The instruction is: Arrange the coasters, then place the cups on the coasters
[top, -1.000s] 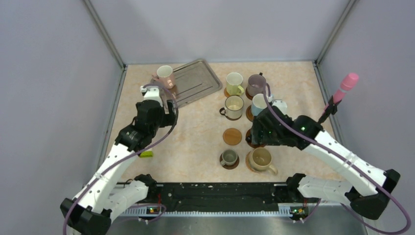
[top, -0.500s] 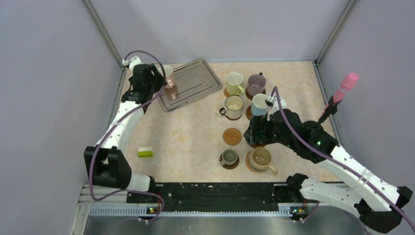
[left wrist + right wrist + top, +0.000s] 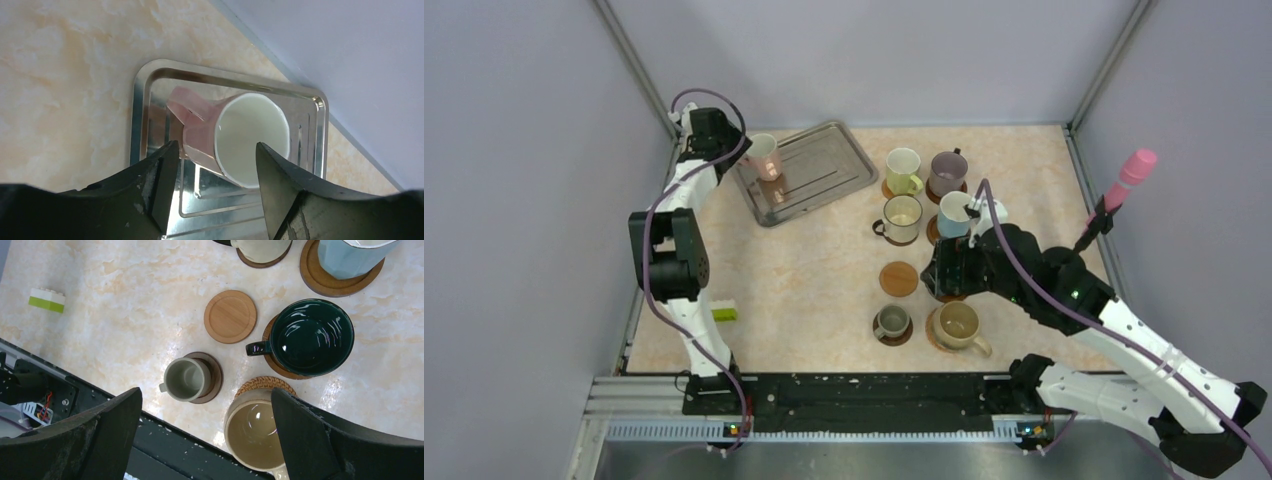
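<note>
The pink cup [image 3: 235, 135] stands upright on the silver tray [image 3: 150, 80], far back on the left. The left gripper [image 3: 215, 148] has its fingers spread, still short of the cup, not squeezing it yet. The cup looks hard, smooth and easy to break, so it could slip. Pinching its round sides, away from the handle, seems best. The right gripper [image 3: 206, 396] hangs wide apart and empty above the dark green cup [image 3: 312, 337]. One light wood coaster [image 3: 230, 316] is bare.
</note>
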{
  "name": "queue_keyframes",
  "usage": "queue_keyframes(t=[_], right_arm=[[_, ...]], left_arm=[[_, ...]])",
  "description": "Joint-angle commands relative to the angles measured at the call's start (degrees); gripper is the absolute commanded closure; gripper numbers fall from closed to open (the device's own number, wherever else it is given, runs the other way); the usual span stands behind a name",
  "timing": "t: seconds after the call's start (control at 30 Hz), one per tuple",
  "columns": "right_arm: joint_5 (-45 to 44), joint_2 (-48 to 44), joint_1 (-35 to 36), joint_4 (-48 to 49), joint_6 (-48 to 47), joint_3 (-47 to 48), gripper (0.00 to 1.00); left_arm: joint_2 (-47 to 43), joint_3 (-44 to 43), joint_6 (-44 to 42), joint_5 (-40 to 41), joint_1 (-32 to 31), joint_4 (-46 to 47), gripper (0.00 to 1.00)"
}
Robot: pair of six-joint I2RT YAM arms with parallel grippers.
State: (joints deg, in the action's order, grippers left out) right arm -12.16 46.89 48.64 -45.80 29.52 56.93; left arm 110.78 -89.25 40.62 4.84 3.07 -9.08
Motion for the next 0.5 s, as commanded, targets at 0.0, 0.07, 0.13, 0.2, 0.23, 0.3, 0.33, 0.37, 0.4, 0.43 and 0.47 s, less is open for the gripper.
queue_keyframes(t=[0.0,0.07,0.13,0.2,0.23,0.3,0.33,0.37,0.4,0.43,0.47], right_arm=[[-1.3,0.4,0.5,1.7,-1.0,0.2,0.01],[-2.0,0.8,0.4,1.8,-1.1,0.2,0.01],[-2.8,1.2,0.4,1.8,-1.4,-0.1,0.01],[-3.2,1.6,0.4,1.8,-1.6,-0.2,0.01],[-3.2,1.8,0.4,1.9,-1.6,-0.3,0.01],[-3.3,2.1,0.4,2.0,-1.5,-0.4,0.01],[-3.3,2.3,0.4,2.1,-1.4,-0.5,0.01],[-3.2,2.4,0.4,2.2,-1.3,-0.6,0.01],[-3.1,2.4,0.4,2.3,-1.2,-0.7,0.01],[-3.0,2.4,0.5,2.4,-1.2,-0.8,0.01],[-2.9,2.3,0.4,2.6,-1.1,-0.9,0.01]], left_arm=[[3.4,-3.7,2.9,-4.5,1.6,2.7,0.38],[4.5,-3.7,3.2,-6.7,1.6,3.0,0.38],[5.4,-3.6,3.5,-8.0,1.6,3.7,0.39],[6.3,-3.7,3.7,-9.4,1.6,4.1,0.41],[6.6,-3.9,3.6,-10.0,1.6,4.2,0.42],[7.2,-4.4,3.2,-10.6,1.6,3.7,0.45],[7.3,-4.5,2.9,-10.6,1.5,3.3,0.47],[7.3,-4.6,2.5,-10.6,1.5,2.9,0.49],[7.3,-4.6,2.1,-10.6,1.6,2.6,0.51],[7.1,-4.7,1.4,-10.8,1.6,2.2,0.55],[7.2,-4.9,0.9,-10.9,1.6,1.8,0.59]])
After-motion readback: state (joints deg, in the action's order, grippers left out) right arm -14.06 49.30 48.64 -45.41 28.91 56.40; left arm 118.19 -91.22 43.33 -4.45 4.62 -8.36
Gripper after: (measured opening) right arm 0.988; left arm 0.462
